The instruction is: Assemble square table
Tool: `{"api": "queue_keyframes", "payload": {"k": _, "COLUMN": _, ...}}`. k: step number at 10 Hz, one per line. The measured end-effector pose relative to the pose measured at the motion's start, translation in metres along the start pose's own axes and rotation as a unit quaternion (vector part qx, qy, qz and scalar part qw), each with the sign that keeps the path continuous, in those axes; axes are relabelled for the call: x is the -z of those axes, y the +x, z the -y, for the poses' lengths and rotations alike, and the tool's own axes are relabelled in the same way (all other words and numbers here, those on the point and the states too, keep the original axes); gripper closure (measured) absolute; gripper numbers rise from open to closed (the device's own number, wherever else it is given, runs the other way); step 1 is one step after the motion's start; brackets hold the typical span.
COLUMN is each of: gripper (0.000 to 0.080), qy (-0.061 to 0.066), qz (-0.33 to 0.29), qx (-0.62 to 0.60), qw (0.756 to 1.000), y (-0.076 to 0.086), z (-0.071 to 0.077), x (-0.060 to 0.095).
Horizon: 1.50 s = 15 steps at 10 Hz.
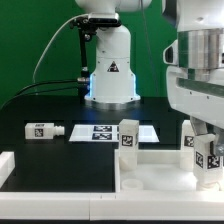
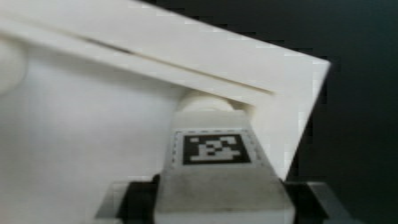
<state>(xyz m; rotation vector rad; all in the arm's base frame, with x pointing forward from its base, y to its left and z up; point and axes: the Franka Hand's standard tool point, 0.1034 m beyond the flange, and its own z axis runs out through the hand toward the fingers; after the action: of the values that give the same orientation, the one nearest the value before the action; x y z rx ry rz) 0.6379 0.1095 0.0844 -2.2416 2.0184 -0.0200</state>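
Green curtain backs a black bench (image 1: pixel 40 105), with the white robot base (image 1: pixel 110 72) standing at its rear. At the exterior view's far left, a plain white bar (image 1: pixel 6 165) rests at the bench's near edge. Next, a short white block leg with a black-and-white square tag, the lying leg (image 1: pixel 45 130), rests on its side, well apart from the rest. The marker board (image 1: pixel 105 133) lies flat beside it. Further right, a second tagged white block, the upright leg (image 1: pixel 128 135), stands at the left corner of the large white square tray-like plastic table top (image 1: pixel 160 175). On the exterior view's right, the end effector (image 1: pixel 205 150) hangs over the top's right side, clenched on a third tagged white block, the held leg (image 1: pixel 212 158), kept upright. In the wrist view, the held leg (image 2: pixel 217 150) sits between the dark fingers (image 2: pixel 134 200) of the end effector (image 2: pixel 217 200), its far end meeting a corner of the table top (image 2: pixel 160 100). Whether it is seated there cannot be told.
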Motion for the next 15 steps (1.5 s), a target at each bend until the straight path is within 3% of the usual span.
{"api": "queue_keyframes", "payload": {"k": 2, "gripper": 0.0514, "qy": 0.000, "qz": 0.000, "qx": -0.020, "qw": 1.000, "y": -0.0004, "z": 0.0001, "x": -0.0001}}
{"api": "queue_keyframes", "payload": {"k": 3, "gripper": 0.0446, "qy": 0.000, "qz": 0.000, "qx": -0.008, "qw": 1.000, "y": -0.0003, "z": -0.0004, "x": -0.0010}}
{"api": "queue_keyframes", "payload": {"k": 4, "gripper": 0.0282, "qy": -0.001, "qz": 0.000, "qx": -0.007, "qw": 1.000, "y": -0.0004, "z": -0.0005, "x": -0.0012}}
{"api": "queue_keyframes", "payload": {"k": 5, "gripper": 0.0282, "qy": -0.002, "qz": -0.004, "qx": 0.076, "qw": 0.997, "y": -0.0005, "z": -0.0005, "x": -0.0011}}
{"api": "queue_keyframes", "payload": {"k": 6, "gripper": 0.0178, "qy": -0.004, "qz": -0.002, "qx": 0.172, "qw": 0.985, "y": -0.0019, "z": 0.0004, "x": 0.0005}}
{"api": "queue_keyframes", "payload": {"k": 7, "gripper": 0.0158, "qy": -0.004, "qz": -0.002, "qx": 0.249, "qw": 0.968, "y": -0.0024, "z": 0.0009, "x": 0.0010}}
{"api": "queue_keyframes", "payload": {"k": 11, "gripper": 0.0151, "qy": -0.005, "qz": -0.002, "qx": 0.373, "qw": 0.928, "y": -0.0002, "z": 0.0006, "x": 0.0001}}
{"api": "queue_keyframes", "payload": {"k": 12, "gripper": 0.0151, "qy": -0.008, "qz": -0.010, "qx": 0.467, "qw": 0.884, "y": 0.0008, "z": 0.0017, "x": -0.0001}}
{"api": "queue_keyframes", "payload": {"k": 13, "gripper": 0.0151, "qy": -0.008, "qz": -0.011, "qx": 0.511, "qw": 0.859, "y": 0.0001, "z": 0.0017, "x": -0.0018}}
{"api": "queue_keyframes", "payload": {"k": 15, "gripper": 0.0151, "qy": -0.008, "qz": -0.011, "qx": 0.495, "qw": 0.869, "y": 0.0008, "z": 0.0016, "x": -0.0019}}
